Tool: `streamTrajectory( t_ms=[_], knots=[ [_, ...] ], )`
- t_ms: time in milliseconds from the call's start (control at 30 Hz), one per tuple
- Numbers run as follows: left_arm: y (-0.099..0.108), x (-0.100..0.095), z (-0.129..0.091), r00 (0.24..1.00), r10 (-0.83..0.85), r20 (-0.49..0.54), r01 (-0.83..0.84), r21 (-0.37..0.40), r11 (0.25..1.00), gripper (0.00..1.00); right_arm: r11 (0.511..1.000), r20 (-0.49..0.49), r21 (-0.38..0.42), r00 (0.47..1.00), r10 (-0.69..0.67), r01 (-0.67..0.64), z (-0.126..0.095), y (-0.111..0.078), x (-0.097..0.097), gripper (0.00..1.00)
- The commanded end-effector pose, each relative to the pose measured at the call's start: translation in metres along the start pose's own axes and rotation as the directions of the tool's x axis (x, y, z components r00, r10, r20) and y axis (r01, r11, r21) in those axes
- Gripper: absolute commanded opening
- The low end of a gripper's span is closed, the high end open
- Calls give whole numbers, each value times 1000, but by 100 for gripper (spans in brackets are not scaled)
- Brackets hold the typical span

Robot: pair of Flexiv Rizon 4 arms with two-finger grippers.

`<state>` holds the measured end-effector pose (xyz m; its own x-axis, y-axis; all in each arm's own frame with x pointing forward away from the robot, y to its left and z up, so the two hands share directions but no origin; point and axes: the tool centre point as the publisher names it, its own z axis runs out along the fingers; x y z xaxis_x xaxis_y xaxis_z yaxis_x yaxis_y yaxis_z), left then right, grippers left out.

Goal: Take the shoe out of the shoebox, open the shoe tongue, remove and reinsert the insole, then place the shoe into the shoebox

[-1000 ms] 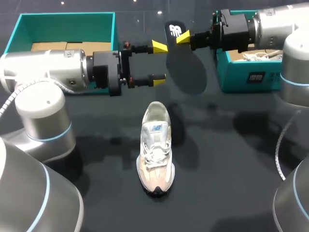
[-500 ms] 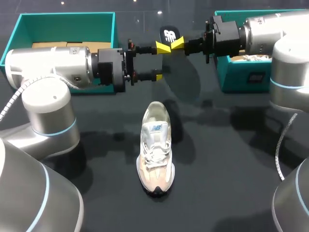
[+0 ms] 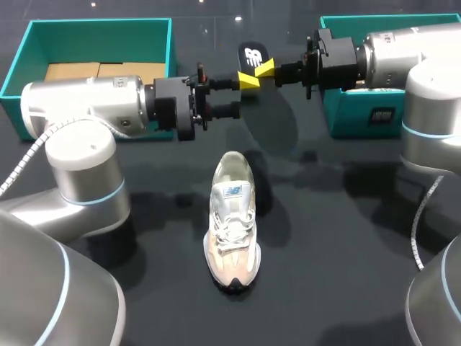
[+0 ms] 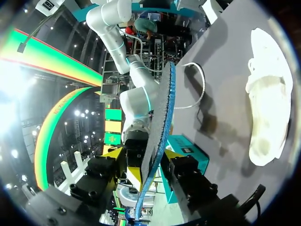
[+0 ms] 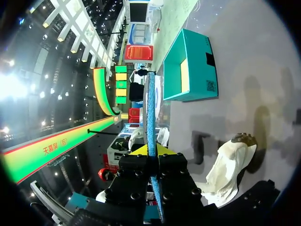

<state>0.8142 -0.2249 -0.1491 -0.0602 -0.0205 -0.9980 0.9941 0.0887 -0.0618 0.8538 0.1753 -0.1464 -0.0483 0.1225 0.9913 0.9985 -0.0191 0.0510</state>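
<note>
The shoe (image 3: 232, 220) lies on its sole near the middle of the dark bench (image 3: 346, 238), heel toward 12 o'clock and toe toward 6 o'clock, its mouth open upward and nothing touching it. At 12 o'clock from the shoe, the black insole (image 3: 253, 55) hangs clear above the bench. The right arm comes in from 2 o'clock, and the right pincer (image 3: 265, 69) is closed tight on the insole. In the right wrist view, both of its fingers press against the insole's thin blue edge (image 5: 150, 113) from either side. The left arm comes in from 9 o'clock. The left pincer (image 3: 243, 95) is about half open, with its upper yellow tip close beside the right pincer's tips and its lower finger well below them. In the left wrist view the insole runs edge-on between those fingers, with a gap showing on each side, so this pincer grips nothing. The left teal box (image 3: 94, 27) stands open at 10 o'clock from the shoe, with cardboard pieces inside. The right teal box (image 3: 360, 115) sits at 2 o'clock, partly under the right arm.
</note>
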Motion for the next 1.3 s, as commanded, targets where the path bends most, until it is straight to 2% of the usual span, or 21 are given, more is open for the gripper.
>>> streamTrajectory(
  t_ms=[33, 267, 400, 533, 600, 633, 867, 933, 967, 1000, 1033, 1067, 1200, 1300],
  knots=[
    [2, 4, 9, 1000, 15, 13, -15, -9, 1000, 46, 1000, 2, -1, 1000, 0, 0, 1, 0, 0, 0],
    [3, 6, 14, 999, 36, 9, -36, -25, 999, 38, 1000, 2, -1, 1000, 0, 0, 1, 0, 0, 0],
    [4, 7, 15, 999, 43, 1, -43, -39, 998, 27, 1000, 2, -1, 1000, 0, 0, 1, 0, 0, 0],
    [4, 7, 14, 999, 47, 1, -47, -42, 998, 23, 1000, 2, -1, 1000, 0, 0, 1, 0, 0, 0],
    [4, 7, 14, 999, 48, 0, -48, -44, 998, 12, 1000, 2, -1, 1000, 0, 0, 1, 0, 0, 0],
    [4, 7, 14, 999, 49, -1, -49, -46, 998, 0, 1000, 2, -1, 1000, 0, 0, 1, 0, 0, 0],
    [2, 8, 14, 998, 59, -6, -59, -44, 997, 0, 1000, 2, -1, 1000, 0, 0, 1, 0, 0, 0],
    [1, 7, 14, 998, 61, -5, -61, -44, 997, 0, 1000, 0, -1, 1000, -3, 3, 1, -1, 1, 15],
    [1, 7, 13, 998, 63, -5, -63, -44, 997, 0, 1000, 0, -2, 1000, -3, 3, 1, -1, 1, 28],
    [0, 7, 13, 998, 65, -5, -65, -45, 997, 0, 1000, -1, -3, 1000, -4, 4, 2, -1, 2, 49],
    [0, 6, 12, 998, 68, -5, -68, -45, 997, 0, 1000, -1, -4, 1000, -4, 4, 1, -1, 2, 90],
    [-1, 6, 11, 997, 74, -7, -75, -46, 996, 0, 1000, -2, -6, 1000, -5, 5, 1, -2, 2, 100],
    [-2, 7, 3, 994, 106, -36, -108, -73, 991, 0, 1000, -6, -9, 1000, -6, 6, -1, -5, 2, 100],
    [-2, 6, -9, 997, 64, -40, -66, -53, 996, 0, 1000, -7, -16, 1000, -5, 5, -4, -11, 2, 100]
  ],
)
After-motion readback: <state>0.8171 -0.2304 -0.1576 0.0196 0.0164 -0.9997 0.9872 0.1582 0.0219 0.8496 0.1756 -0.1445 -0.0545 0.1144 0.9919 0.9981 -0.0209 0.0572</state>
